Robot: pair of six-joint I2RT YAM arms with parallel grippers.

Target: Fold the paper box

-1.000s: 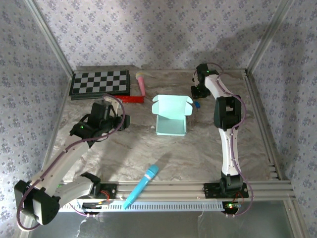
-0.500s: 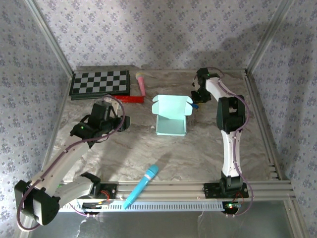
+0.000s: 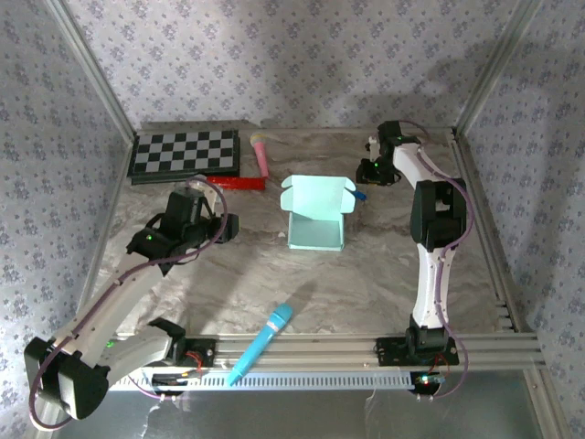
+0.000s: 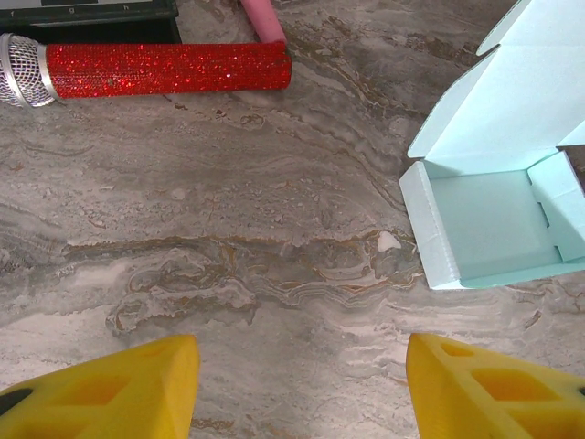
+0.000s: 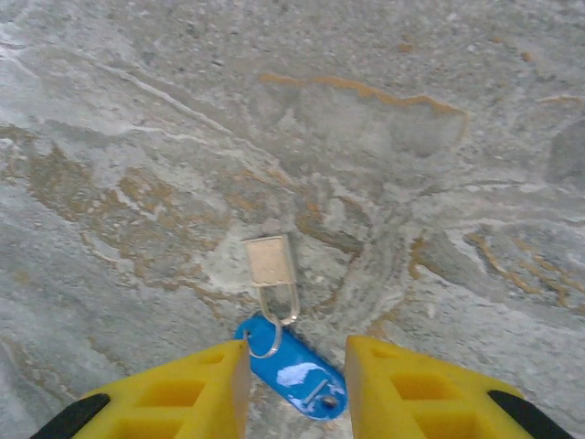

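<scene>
Change: the right arm has swung back and rightward, away from the paper box (image 3: 317, 219), and the right claw (image 5: 295, 355) has widened.
Right claw: fingers partway apart, with a blue key tag (image 5: 294, 370) lying on the counter (image 5: 366, 137) between their tips.
Left claw (image 4: 300, 375): wide, holding nothing, over bare counter.
Paper box: mid-counter, lid standing open at its far side, between the two claws.

**Papered walls around a marbled table**

Lilac floral wallpaper (image 3: 302, 55) covers the walls at nine, twelve and three o'clock. The table (image 3: 366, 274) wears a wrinkled grey-brown marbled sheet, softly shadowed toward twelve o'clock. Aluminium rails (image 3: 329, 347) edge it at six o'clock.
</scene>
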